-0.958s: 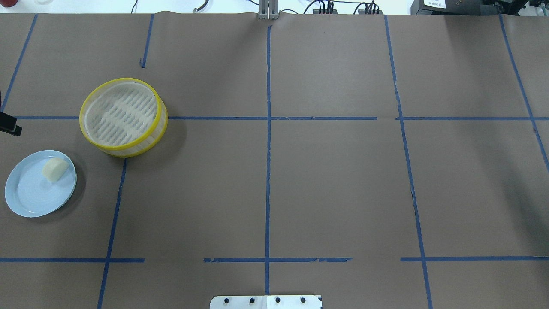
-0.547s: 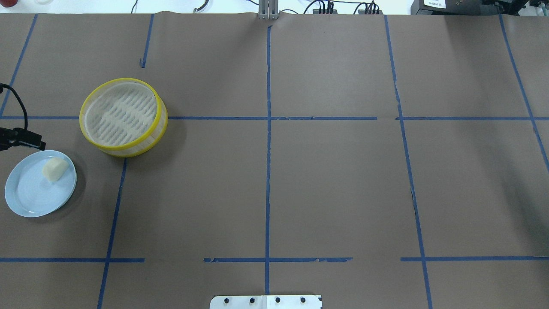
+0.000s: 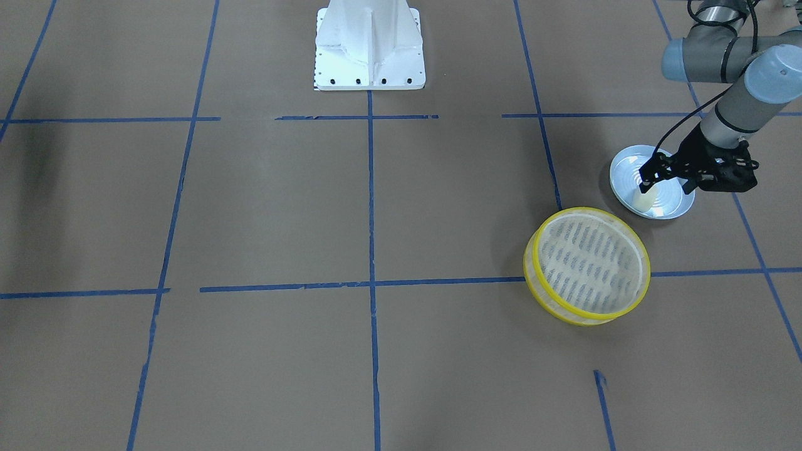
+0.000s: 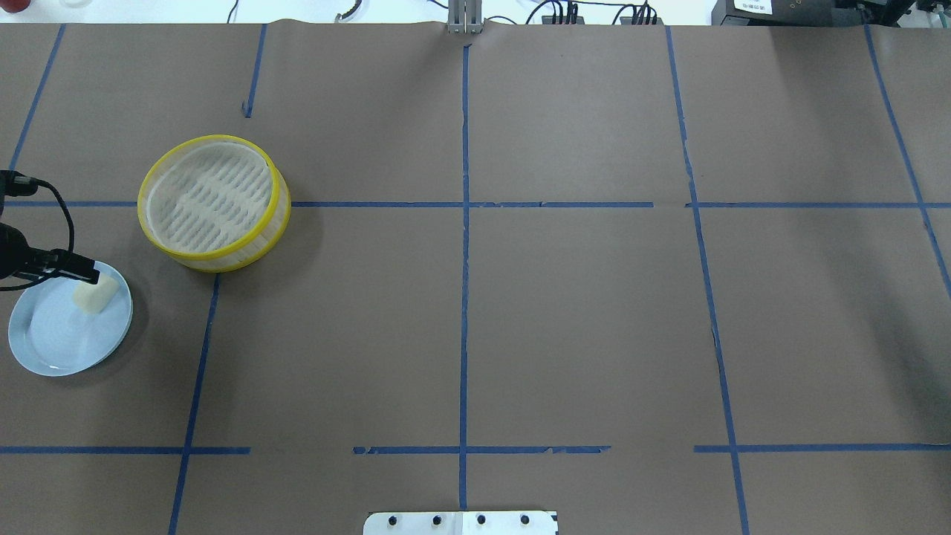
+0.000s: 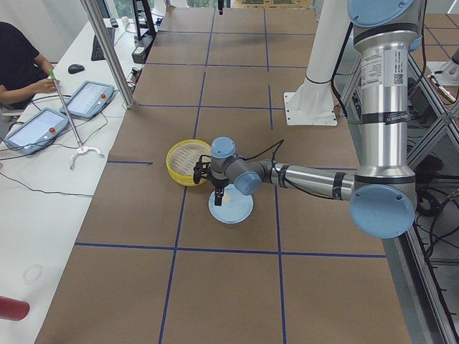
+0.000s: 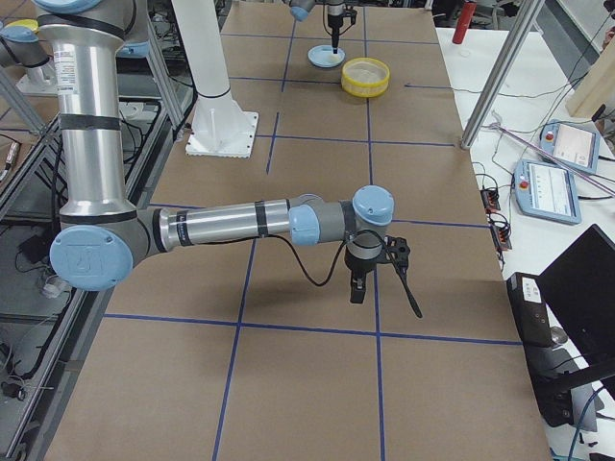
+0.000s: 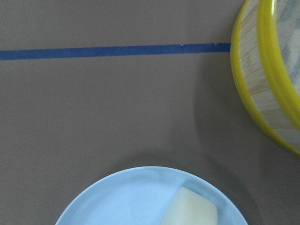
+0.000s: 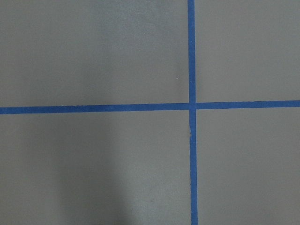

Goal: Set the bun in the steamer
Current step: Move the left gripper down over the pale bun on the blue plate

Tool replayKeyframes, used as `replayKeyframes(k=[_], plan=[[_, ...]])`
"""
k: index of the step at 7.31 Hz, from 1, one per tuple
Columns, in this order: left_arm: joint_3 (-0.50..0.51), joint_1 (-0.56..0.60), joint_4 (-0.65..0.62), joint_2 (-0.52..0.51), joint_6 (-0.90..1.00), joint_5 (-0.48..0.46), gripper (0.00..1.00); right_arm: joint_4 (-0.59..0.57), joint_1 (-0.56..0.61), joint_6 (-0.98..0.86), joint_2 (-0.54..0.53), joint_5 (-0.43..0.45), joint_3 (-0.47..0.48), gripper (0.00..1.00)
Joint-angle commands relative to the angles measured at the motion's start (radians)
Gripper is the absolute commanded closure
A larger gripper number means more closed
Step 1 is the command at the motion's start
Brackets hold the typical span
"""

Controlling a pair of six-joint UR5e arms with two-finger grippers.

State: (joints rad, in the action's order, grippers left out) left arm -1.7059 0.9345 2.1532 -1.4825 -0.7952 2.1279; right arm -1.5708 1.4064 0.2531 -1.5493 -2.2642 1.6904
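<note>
The cream-white bun [image 4: 94,292] lies on the far right part of a pale blue plate [image 4: 52,342] at the table's left. It also shows in the front view [image 3: 645,199] and at the bottom of the left wrist view [image 7: 192,210]. The yellow-rimmed steamer [image 4: 284,212] stands empty just beyond the plate, also in the front view [image 3: 531,275]. My left gripper [image 3: 667,183] hangs above the plate with its fingers spread and nothing in them; one fingertip [image 4: 88,275] is over the bun's far end. My right gripper [image 6: 380,279] shows in the right side view, empty, but I cannot tell whether it is open.
Blue tape lines cross the brown table cover. The robot's white base [image 3: 369,47] stands at the near middle edge. The right arm reaches low over the table's right end, far from the plate. An operator [image 5: 18,61] sits at the side table.
My left gripper has come down toward the plate. It now hangs over the plate's far rim beside the bun. Bun and steamer have not moved.
</note>
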Motion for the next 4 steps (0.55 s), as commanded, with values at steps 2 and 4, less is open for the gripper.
replayKeyframes(k=[2,4], plan=[[0.018,-0.049,0.004,-0.004,0.002,0.0,0.0,0.0,-0.001,0.0,0.0,0.0,0.0,0.0],[0.07,-0.049,0.074,-0.008,0.002,0.0,0.0,0.0,0.0,0.0,0.0,0.0,0.0,0.0]])
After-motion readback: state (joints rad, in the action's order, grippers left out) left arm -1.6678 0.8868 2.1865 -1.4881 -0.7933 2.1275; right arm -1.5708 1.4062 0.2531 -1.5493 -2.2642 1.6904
